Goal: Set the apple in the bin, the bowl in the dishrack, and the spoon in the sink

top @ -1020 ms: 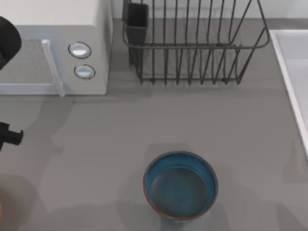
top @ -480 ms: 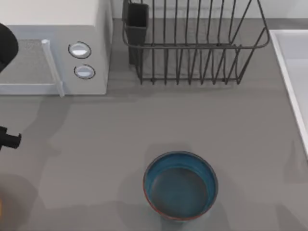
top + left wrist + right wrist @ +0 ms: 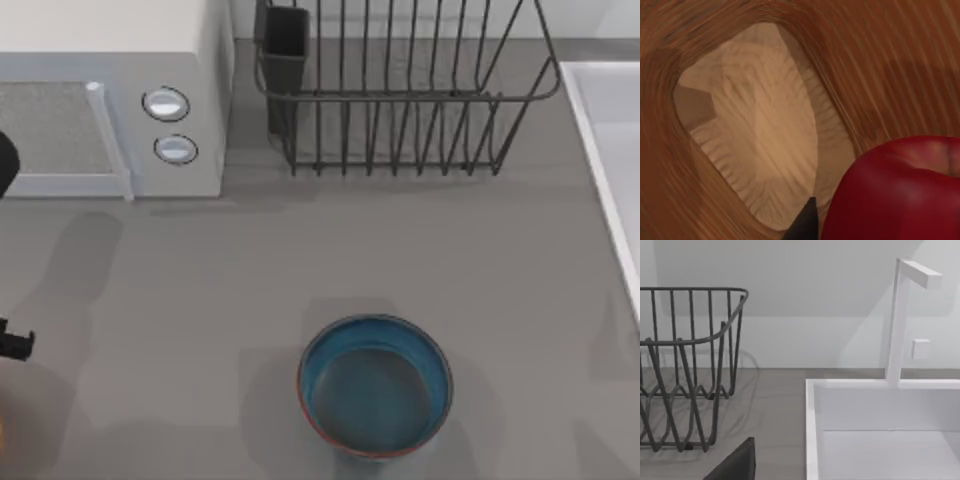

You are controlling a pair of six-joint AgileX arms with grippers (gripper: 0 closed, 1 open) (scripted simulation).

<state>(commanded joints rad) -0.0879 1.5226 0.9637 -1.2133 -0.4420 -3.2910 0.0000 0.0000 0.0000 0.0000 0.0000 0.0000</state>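
The small glossy red apple (image 3: 895,195) hangs close over the brown woven bin (image 3: 755,145) in the left wrist view. My left gripper (image 3: 10,344), at the table's far left edge, is shut on the apple, and one dark fingertip (image 3: 804,226) lies against its side. The blue bowl (image 3: 375,386) with its reddish-brown rim stands upright near the front middle of the table. The dark wire dishrack (image 3: 400,95) stands at the back, and the white sink (image 3: 610,150) lies at the right edge. My right gripper (image 3: 735,465) hovers near the sink (image 3: 880,425). The spoon is out of view.
A white microwave (image 3: 110,100) with two round knobs stands at the back left. The dishrack's dark utensil cup (image 3: 285,50) is at its left corner. A white faucet (image 3: 900,320) rises behind the sink. An orange sliver of the bin (image 3: 2,430) sits at the front left edge.
My left arm has slid farther left and toward the front of the table, almost leaving the top view. The bowl, dishrack and sink have not moved.
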